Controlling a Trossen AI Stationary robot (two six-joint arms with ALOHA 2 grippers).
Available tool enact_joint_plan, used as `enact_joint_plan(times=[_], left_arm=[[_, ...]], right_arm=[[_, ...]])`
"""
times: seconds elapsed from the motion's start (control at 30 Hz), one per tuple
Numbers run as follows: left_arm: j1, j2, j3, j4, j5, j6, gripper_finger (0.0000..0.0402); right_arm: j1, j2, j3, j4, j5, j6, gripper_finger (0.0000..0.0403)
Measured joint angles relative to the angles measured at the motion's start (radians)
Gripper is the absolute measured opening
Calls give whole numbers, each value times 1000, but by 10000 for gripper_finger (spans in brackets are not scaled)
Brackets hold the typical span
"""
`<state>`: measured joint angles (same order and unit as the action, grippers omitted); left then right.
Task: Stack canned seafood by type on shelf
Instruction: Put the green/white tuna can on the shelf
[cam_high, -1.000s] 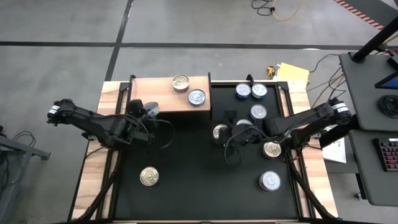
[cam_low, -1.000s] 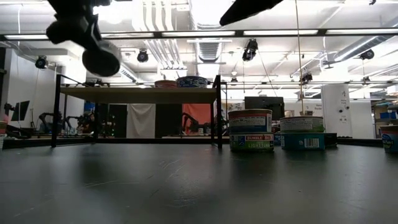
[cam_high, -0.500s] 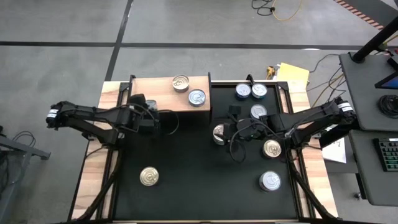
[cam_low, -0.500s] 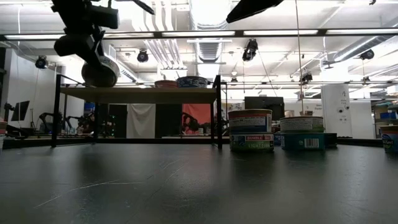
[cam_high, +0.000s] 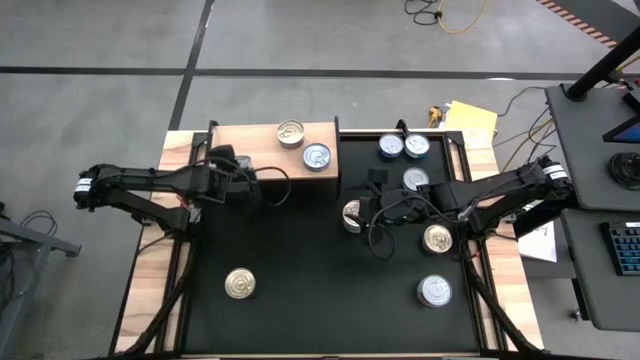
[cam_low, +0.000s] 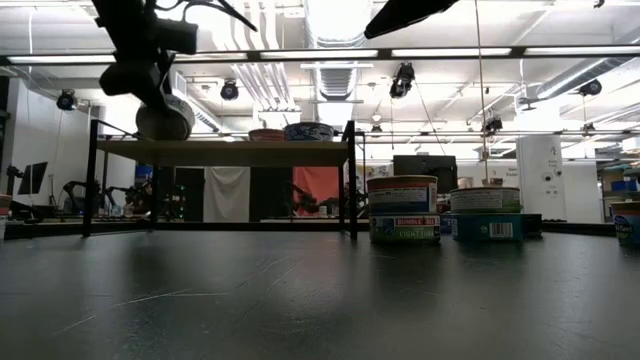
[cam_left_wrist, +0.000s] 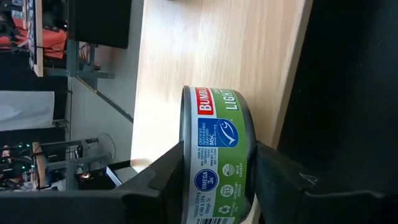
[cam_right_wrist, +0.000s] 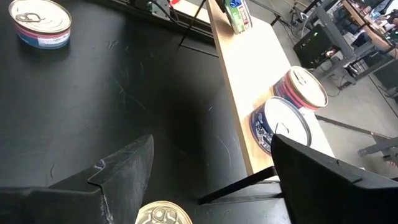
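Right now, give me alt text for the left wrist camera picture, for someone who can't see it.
The left claw grips a green-labelled tuna can on its side, its two dark fingers pressed against the can's flat ends. Just beyond the can lies the light wooden shelf top, with the black table alongside it.

green-label can (cam_left_wrist: 217, 158) gripped, beside shelf (cam_high: 260, 150)

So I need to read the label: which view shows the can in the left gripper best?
The left wrist view: the can fills it, green label readable between the fingers. The low view shows it small, raised near the shelf; from above the left gripper hides it.
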<state>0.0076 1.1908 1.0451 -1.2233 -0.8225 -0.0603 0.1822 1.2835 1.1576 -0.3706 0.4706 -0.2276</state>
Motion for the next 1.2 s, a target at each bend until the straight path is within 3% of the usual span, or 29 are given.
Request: enact_joint_plan(times=[0.2,0.47,0.77,0.9,1.07,1.2], left_arm=[[8,0,0,10,0,53,172],[9,0,0,30,-32,85,183],[9,0,4,42,-55,59,255],[9,1,55,40,-47,54,268],[10,-3,198,45,144,57,228],[17,-9,296,31,184,75,134]], right_arm=[[0,0,0,0,0,0,307],[0,0,0,-8,0,13,328],[0,0,0,-23,0,41,334],[0,0,0,-28,0,48,325],[0,-1,0,-31,0,34,313],[0,-2,0,-40,0,35,301]])
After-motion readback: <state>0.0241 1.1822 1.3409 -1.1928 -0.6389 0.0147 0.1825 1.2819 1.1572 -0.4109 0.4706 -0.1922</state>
